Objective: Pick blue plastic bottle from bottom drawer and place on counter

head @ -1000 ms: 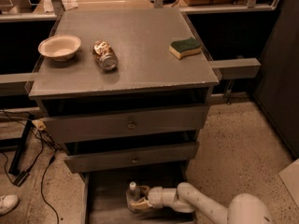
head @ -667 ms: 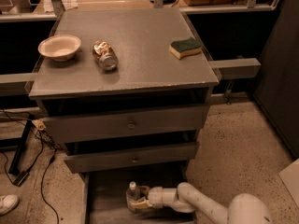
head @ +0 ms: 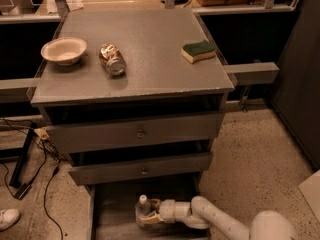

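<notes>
the arm has shifted only slightly over the last second: the bottle [head: 143,207] stands upright, white cap up, in the open bottom drawer [head: 115,211] at the foot of the cabinet [head: 175,129]. the gripper [head: 149,216] stays low in front of the cabinet, right against the bottle's lower body. whether it is clamped on the bottle or only set around it, i cannot tell. so small a shift suggests the grasp is being settled and the lift has not begun. on top of the cabinet, the counter [head: 155,74] carries a bowl [head: 63,50], a crushed can [head: 113,59] and a sponge [head: 199,51], with bare surface between can and sponge.
</notes>
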Robot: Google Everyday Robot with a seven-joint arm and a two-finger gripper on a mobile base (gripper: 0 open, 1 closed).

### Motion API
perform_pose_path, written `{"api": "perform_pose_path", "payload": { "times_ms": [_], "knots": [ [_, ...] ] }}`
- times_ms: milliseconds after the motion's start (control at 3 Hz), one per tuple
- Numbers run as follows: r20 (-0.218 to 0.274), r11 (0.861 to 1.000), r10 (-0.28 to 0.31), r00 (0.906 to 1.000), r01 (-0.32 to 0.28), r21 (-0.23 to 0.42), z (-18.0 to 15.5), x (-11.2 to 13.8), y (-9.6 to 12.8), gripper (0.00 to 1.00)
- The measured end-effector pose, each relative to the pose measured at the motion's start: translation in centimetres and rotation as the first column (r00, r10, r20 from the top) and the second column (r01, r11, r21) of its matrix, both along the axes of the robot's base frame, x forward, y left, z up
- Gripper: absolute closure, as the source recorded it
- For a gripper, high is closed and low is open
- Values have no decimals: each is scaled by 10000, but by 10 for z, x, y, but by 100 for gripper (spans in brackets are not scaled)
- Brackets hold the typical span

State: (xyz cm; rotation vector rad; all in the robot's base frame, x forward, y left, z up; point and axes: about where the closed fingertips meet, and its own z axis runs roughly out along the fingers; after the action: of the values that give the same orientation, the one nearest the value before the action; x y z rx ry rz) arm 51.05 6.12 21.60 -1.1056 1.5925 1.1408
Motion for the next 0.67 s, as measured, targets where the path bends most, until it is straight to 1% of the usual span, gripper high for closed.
{"api": "perform_pose_path", "payload": {
  "times_ms": [333,667],
  "knots": [
    [219,9992,-346,9992,341,211,22,6,-3,100],
    [462,9978,-610,9971,598,285,46,13,-5,100]
  ]
}}
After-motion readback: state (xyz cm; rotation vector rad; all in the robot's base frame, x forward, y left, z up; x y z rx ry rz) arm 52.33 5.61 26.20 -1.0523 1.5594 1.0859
